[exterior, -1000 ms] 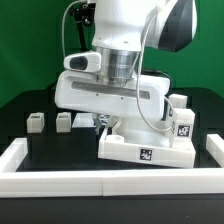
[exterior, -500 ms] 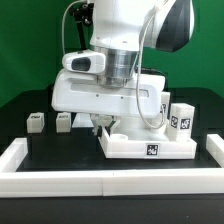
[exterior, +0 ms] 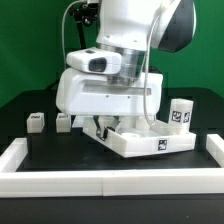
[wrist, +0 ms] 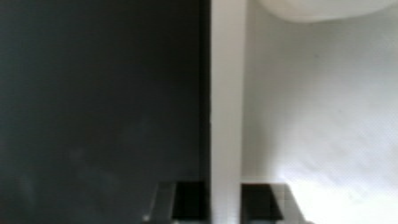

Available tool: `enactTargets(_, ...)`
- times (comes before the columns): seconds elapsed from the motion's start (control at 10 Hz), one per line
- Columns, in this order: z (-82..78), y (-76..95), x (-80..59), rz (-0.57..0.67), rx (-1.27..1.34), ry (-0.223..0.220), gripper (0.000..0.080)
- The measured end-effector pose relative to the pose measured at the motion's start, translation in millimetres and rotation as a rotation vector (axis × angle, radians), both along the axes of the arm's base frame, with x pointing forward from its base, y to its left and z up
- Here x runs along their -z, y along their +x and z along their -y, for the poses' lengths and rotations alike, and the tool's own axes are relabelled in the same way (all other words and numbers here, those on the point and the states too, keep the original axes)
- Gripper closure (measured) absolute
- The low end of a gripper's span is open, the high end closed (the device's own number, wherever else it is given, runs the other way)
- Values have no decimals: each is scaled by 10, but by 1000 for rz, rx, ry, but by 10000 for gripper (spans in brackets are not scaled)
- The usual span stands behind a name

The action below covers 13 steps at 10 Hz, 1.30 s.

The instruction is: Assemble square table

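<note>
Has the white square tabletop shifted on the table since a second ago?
Yes. The square tabletop has turned: its tagged front edge, earlier parallel to the white front rim, now slants, the tag further toward the exterior view's right.

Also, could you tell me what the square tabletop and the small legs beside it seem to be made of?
The tabletop looks like white plastic, smooth and fairly matte: even colour, crisp raised walls, no grain. The legs seem the same white plastic, though too small to be sure. The black-and-white tags on both look like flat printed stickers.
</note>
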State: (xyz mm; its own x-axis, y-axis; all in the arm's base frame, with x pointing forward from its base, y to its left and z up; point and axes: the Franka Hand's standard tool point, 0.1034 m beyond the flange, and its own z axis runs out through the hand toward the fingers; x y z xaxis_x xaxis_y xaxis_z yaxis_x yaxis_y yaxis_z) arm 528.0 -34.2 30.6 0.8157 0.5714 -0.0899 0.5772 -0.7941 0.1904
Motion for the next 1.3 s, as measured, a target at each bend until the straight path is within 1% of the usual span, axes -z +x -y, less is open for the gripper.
enactTargets(0.2, -97, 191, -4, -24, -176, -17, 732)
enactTargets(0.3, -66, 167, -5, -28, -191, -19, 732)
enactTargets(0.6, -10, 163, -4, -69, -352, -45, 732)
enactTargets(0.7, 1, 161, -3, -71, -357, -46, 732)
enactTargets(0.8, -31, 179, -3, -72, -373, -50, 732)
enactTargets(0.9, -125, 234, -5, -69, -401, -51, 732)
enactTargets(1.1, -359, 396, -4, -71, -452, -53, 732)
enactTargets(1.2, -440, 471, 14, -74, -464, -53, 732)
enactTargets(1.3, -554, 541, 41, -83, -481, -56, 732)
